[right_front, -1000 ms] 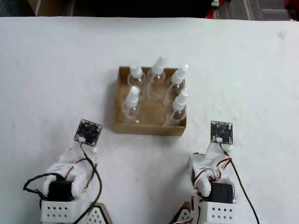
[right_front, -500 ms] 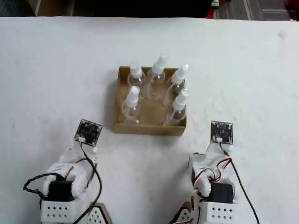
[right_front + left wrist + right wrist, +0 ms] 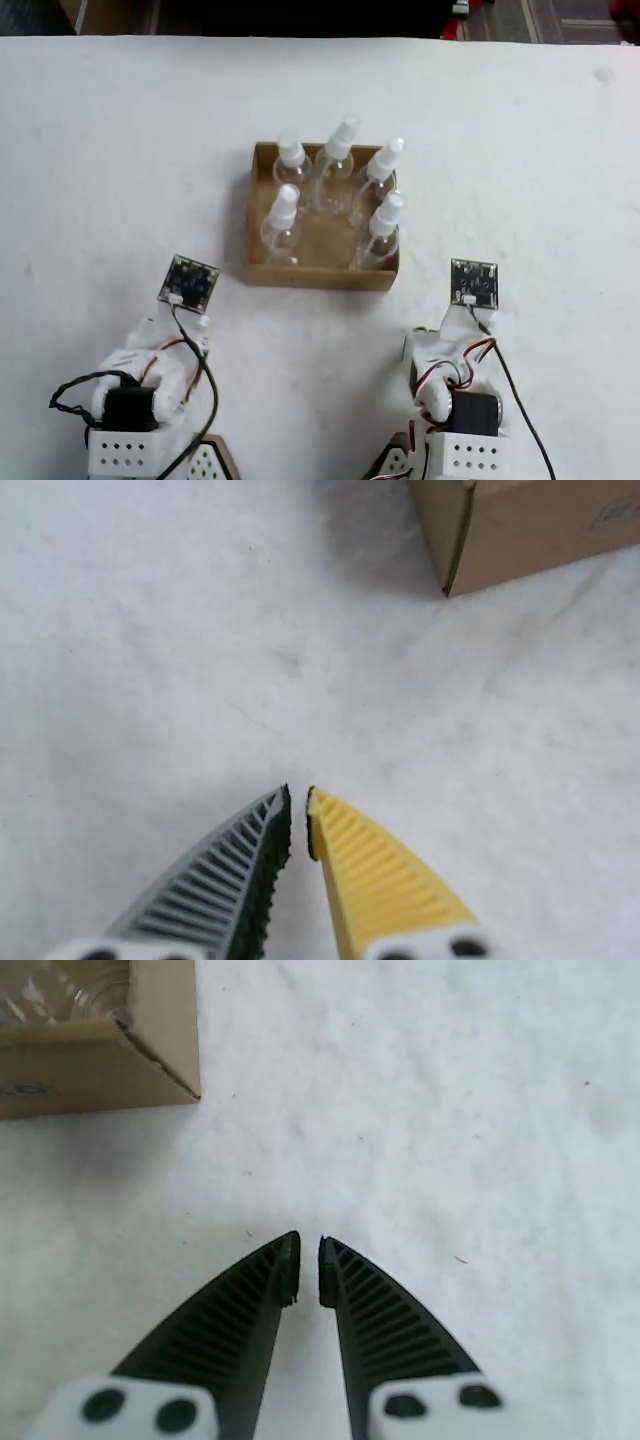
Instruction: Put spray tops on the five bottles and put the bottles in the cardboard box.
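Where the cardboard box (image 3: 322, 277) sits near the middle of the white table (image 3: 120, 150), all five bottles (image 3: 338, 165) stand inside it, each clear and capped with a white spray top (image 3: 291, 152). Three bottles form the far row and two the near row, one toward each near corner. The box is open at the top, and the spray tops rise above its brown rim.

The left arm (image 3: 130, 400) rests at the near edge of the table, on the box's left and apart from it. The right arm (image 3: 452, 395) rests at the near edge on the box's right. Each arm carries a small dark camera board (image 3: 188, 283) at its wrist, on the side toward the box.

In the left wrist view, the left gripper (image 3: 298, 802) hangs over bare table. Its grey and yellow fingers (image 3: 380, 880) are drawn together to a thin slit and hold nothing. A corner of the box (image 3: 530, 530) lies beyond it. In the right wrist view, the right gripper (image 3: 308, 1255) is above the table, its two black fingers (image 3: 230, 1330) likewise closed to a narrow slit and empty. Another corner of the box (image 3: 100, 1055) lies ahead, apart from the fingertips.
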